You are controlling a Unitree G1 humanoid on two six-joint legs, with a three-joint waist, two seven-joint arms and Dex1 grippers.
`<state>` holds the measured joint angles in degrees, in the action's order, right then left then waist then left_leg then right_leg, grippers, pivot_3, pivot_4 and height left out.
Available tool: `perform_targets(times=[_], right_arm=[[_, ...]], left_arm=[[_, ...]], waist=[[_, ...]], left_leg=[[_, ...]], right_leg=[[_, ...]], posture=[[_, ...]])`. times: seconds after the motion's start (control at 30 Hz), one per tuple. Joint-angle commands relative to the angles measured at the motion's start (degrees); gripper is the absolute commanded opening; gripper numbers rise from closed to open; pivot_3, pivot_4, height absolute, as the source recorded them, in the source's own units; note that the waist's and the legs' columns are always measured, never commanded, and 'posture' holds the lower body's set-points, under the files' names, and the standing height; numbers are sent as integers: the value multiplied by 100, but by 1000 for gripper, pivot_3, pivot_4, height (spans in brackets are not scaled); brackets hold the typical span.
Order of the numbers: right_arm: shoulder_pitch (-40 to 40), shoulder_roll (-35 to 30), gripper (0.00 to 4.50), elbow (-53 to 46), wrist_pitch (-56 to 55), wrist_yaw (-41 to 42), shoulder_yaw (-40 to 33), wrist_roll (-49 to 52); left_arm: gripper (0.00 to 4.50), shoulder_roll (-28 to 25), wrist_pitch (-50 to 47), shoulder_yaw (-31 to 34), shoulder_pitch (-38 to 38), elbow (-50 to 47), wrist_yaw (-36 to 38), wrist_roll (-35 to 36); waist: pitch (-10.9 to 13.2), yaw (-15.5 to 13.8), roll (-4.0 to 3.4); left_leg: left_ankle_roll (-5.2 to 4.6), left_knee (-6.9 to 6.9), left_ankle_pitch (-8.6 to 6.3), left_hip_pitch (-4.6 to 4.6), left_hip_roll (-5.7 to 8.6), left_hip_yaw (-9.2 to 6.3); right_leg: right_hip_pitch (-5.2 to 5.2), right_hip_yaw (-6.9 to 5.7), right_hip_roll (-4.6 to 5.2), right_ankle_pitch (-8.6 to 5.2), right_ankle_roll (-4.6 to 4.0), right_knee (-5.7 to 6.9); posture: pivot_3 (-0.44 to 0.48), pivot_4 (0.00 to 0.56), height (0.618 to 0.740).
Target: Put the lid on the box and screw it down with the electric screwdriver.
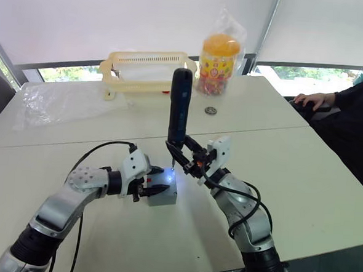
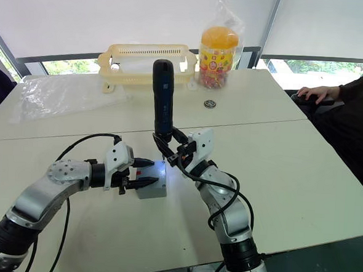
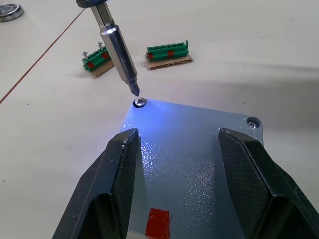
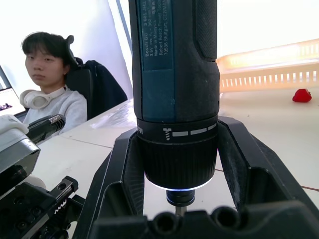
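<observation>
Box (image 1: pixel 163 198): in the eye views partly hidden behind the left gripper (image 1: pixel 156 182); whether a lid sits on it is too small to tell there.
Lid (image 3: pixel 194 164): near edge cut off by the left wrist view's frame, sides partly covered by the gripper's fingers (image 3: pixel 117 174).
Electric screwdriver (image 4: pixel 174 89): top cut off in the right wrist view; bit tip hidden below the right gripper (image 4: pixel 178 199).
Screwdriver body: cut off at the left wrist view's upper edge.
Person (image 1: pixel 346 115): cut off by the eye view's edge, sleeve and hand visible.
Round metal object (image 1: pixel 211 110) on the worktop (image 1: pixel 302 180): too small to identify.
</observation>
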<state>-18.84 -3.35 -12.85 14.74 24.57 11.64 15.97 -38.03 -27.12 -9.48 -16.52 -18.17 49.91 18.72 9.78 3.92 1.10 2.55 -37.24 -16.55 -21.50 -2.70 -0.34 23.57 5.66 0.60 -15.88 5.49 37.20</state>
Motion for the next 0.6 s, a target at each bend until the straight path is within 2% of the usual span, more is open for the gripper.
perform_targets(times=[0.03, 0.6], right_arm=[[-61, 121, 1695, -173, -228, 29, 21, 42], [10, 86, 1695, 181, -574, 27, 136, -175]], left_arm=[[2569, -57, -108, -160, 131, 133, -7, -208], [2569, -59, -103, -159, 145, 115, -18, -214]], waist=[[0, 0, 0], [0, 2, 0]], left_leg=[[0, 0, 0, 0, 0, 0], [0, 0, 0, 1, 0, 0]], right_leg=[[0, 0, 0, 0, 0, 0], [0, 0, 0, 0, 0, 0]], posture=[[0, 150, 740], [0, 150, 740]])
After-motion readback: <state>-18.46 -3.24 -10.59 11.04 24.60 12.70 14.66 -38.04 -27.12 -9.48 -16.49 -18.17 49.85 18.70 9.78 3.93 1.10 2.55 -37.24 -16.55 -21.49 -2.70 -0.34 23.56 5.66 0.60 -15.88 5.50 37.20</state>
